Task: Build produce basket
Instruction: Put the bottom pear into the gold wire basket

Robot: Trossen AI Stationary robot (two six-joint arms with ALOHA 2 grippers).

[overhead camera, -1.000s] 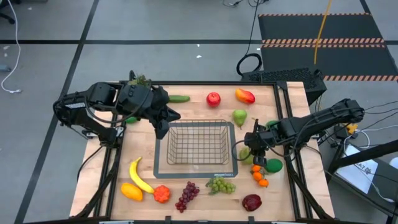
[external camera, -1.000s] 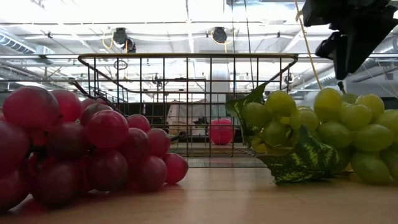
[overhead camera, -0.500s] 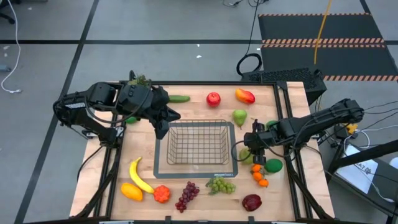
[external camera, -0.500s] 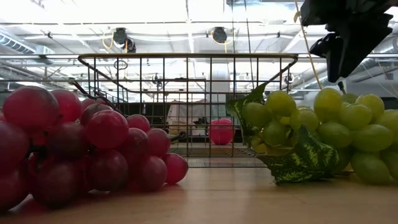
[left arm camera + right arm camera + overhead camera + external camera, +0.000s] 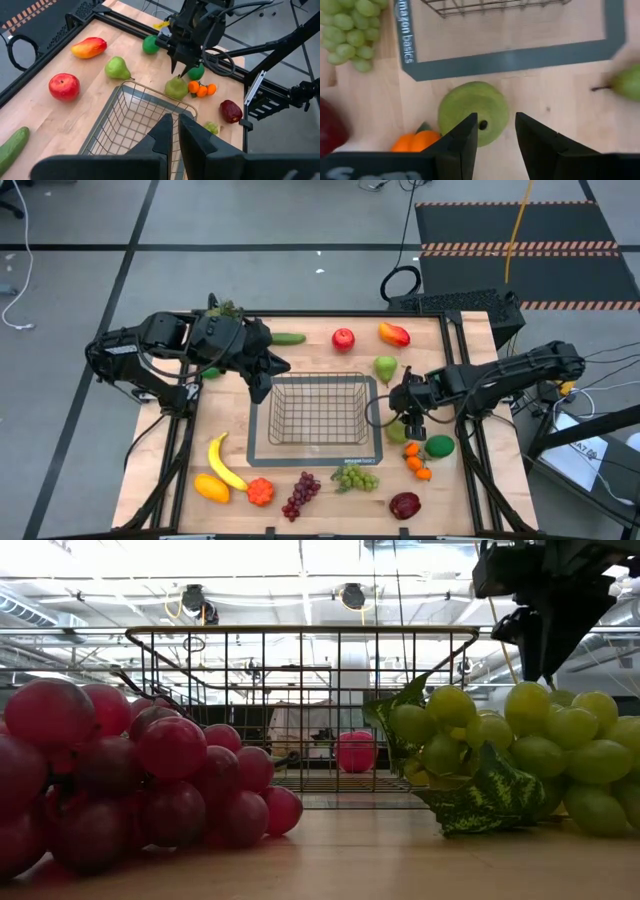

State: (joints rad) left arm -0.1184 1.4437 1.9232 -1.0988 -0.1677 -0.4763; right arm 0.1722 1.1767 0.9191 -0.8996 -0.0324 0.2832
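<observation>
Near edge of table [image 5: 300, 525], high view as the clock, 12 = far edge. Front row at 7 to 5 o'clock: orange pepper [image 5: 209, 487], banana [image 5: 224, 464], small red-orange fruit [image 5: 260, 492], red grapes [image 5: 301, 494], green grapes [image 5: 355, 478], dark red apple [image 5: 405, 505].

Basket [image 5: 318, 412] sits at centre on its dark base, nothing inside it. White label is on the near rim of the base.

Right gripper [image 5: 408, 418] at 3 o'clock, just off the basket's right side, pointing down over a green pear [image 5: 472, 113]. Jaws partly open, holding nothing; the fingers [image 5: 466, 142] are above the pear, and I can't tell whether they touch it. Small oranges [image 5: 417, 462] and a green ball [image 5: 439, 446] lie just beside, toward 4 o'clock.

Left gripper [image 5: 262, 387] at 9 to 10 o'clock, hovering over the basket's far-left corner, jaws closed, empty.

Far row, 11 to 1 o'clock: cucumber [image 5: 288, 338], red apple [image 5: 343, 338], red-yellow mango [image 5: 394, 334]. A second green pear [image 5: 385, 368] sits at 1 o'clock, just off the basket's far-right corner.
</observation>
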